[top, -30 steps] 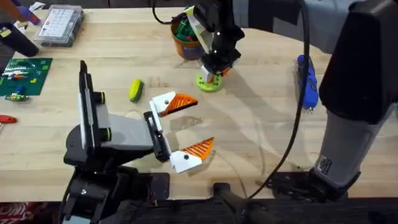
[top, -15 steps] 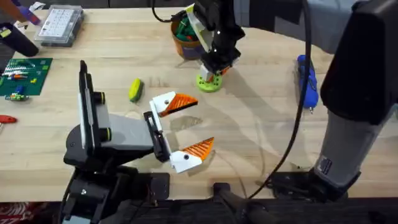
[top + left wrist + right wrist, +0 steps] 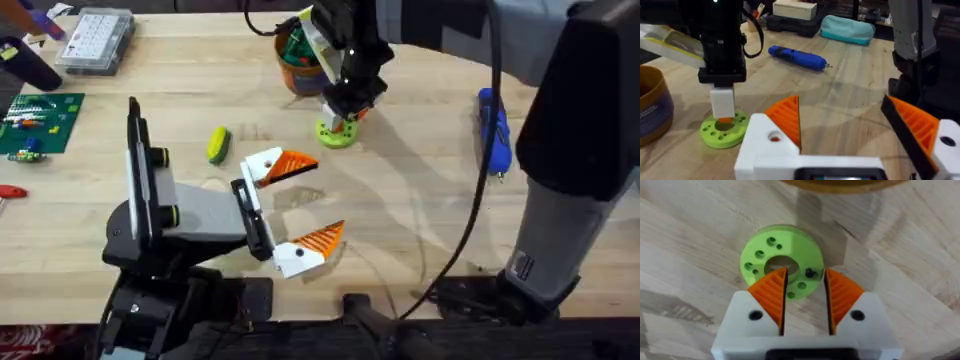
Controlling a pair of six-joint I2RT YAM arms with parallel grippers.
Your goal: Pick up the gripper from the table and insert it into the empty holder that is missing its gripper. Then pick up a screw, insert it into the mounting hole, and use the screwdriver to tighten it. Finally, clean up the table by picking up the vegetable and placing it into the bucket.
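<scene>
The lime-green holder lies on the table just in front of the orange-brown bucket. My right gripper hovers right over the disc, open by a narrow gap with nothing between its orange pads. A small dark screw-like thing sits in one hole beside the disc's open centre. My left gripper rests wide open nearer the front. The yellow-green vegetable lies to its left. The blue screwdriver lies at the right. The loose gripper part is out of view.
A clear parts box and a green circuit board sit at the far left. A black cable runs across the right side. A teal pouch and a black case lie near the table's edge.
My right gripper has shifted very slightly over the holder. The left arm and the loose objects have not moved.
</scene>
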